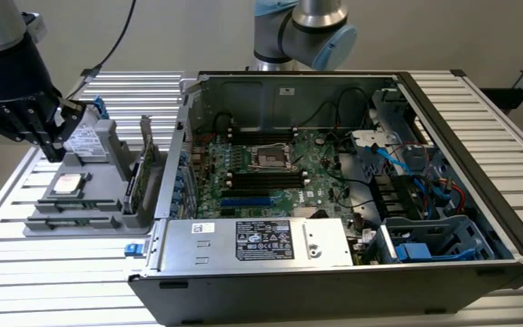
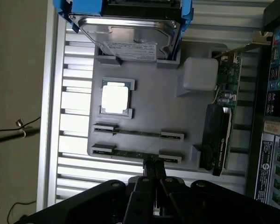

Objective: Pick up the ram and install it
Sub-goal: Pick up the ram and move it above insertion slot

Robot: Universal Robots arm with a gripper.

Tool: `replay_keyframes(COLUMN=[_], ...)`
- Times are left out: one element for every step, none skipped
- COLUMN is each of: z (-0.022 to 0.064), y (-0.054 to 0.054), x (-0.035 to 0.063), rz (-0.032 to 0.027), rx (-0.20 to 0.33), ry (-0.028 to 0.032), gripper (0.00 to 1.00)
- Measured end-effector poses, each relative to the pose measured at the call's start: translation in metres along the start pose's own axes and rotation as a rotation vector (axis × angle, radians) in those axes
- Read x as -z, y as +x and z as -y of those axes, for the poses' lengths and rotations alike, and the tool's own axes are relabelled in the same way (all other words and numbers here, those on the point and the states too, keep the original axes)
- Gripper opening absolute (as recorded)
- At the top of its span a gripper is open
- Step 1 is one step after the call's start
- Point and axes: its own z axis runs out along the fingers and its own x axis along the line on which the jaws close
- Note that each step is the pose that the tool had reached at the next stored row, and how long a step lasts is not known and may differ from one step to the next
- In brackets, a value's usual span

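Two slim green ram sticks lie edge-up in holders on the grey tray [image 2: 170,116]: one ram stick [image 2: 137,132] farther from the fingers, the other ram stick [image 2: 128,153] well below the fingertips. My gripper [image 2: 154,164] is shut with nothing between its fingers, its tips well above that nearer stick. In the exterior view the gripper [image 1: 52,146] hangs over the tray [image 1: 107,204] at the left of the open computer case [image 1: 334,272]. Black memory slots [image 1: 266,178] run across the motherboard inside.
On the tray also sit a silver hard drive [image 2: 130,30] in a blue bracket, a processor chip [image 2: 115,99], a white block [image 2: 200,73] and a green expansion card [image 2: 219,135] standing on edge. The case wall and power supply [image 1: 261,242] rise beside the tray.
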Motion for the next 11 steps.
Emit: replay_keyframes(z=[0.0, 0.0, 0.0, 0.0, 0.0, 0.0001, 0.0001, 0.0001, 0.0001, 0.0002, 0.0002], y=[0.0002, 0.0003, 0.0002, 0.0003, 0.0002, 0.0002, 0.0002, 0.0001, 0.0, 0.0, -0.0001], x=[-0.0001, -0.0004, -0.0008, -0.001, -0.0014, -0.0019, -0.0025, -0.0032, -0.0046, -0.0054, -0.0061], rz=[-0.0002, -0.0004, -0.001, -0.0018, -0.0024, -0.0029, -0.0035, -0.0041, -0.0053, -0.0059, -0.0065], rx=[0.004, 0.016, 0.034, 0.051, 0.071, 0.088, 0.106, 0.125, 0.158, 0.177, 0.195], ry=[0.0004, 0.0012, 0.0024, 0.0039, 0.0053, 0.0064, 0.0075, 0.009, 0.0115, 0.0128, 0.0142], gripper=[0.1, 0.1, 0.1, 0.1, 0.1, 0.1, 0.1, 0.1, 0.1, 0.1, 0.1])
